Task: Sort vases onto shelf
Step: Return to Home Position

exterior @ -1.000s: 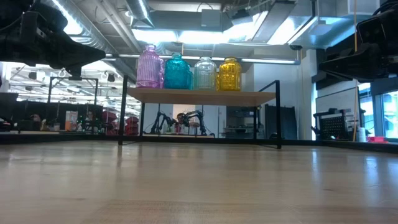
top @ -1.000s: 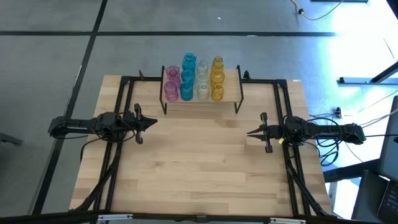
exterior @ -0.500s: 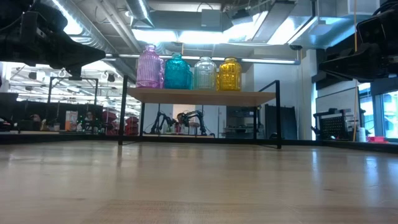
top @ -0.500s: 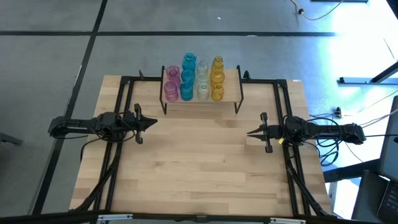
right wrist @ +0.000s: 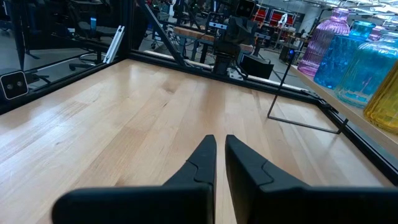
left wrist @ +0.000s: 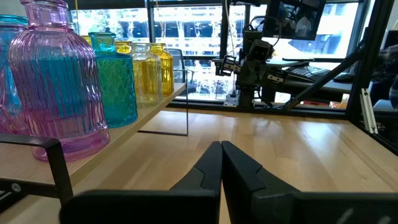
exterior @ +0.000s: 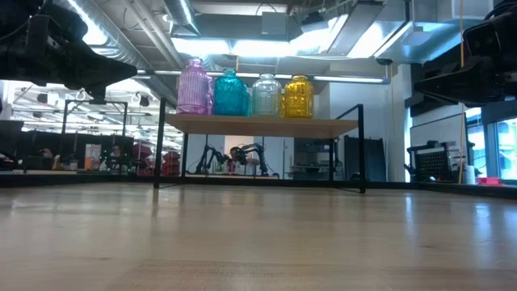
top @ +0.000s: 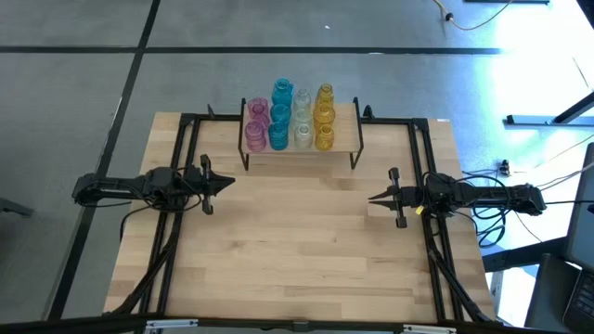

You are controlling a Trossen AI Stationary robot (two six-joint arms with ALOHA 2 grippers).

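Several glass vases (top: 290, 119) in pink, teal-blue, clear and amber-yellow stand upright in colour rows on the shelf (top: 302, 145), a light-wood board on thin black legs at the table's far middle; the low view shows them too (exterior: 242, 93). My left gripper (top: 231, 183) hangs shut over the table's left side, fingertips pointing toward the centre, nothing between them (left wrist: 221, 149). My right gripper (top: 371, 198) hangs shut over the right side, also pointing toward the centre, nothing between its fingers (right wrist: 220, 142). Both are well clear of the shelf.
A black metal frame (top: 190, 125) runs round the table's edges and carries both arms. Bare wooden tabletop (top: 297, 250) lies between the grippers and toward the near edge. Cables (top: 487, 223) trail off the table's right side.
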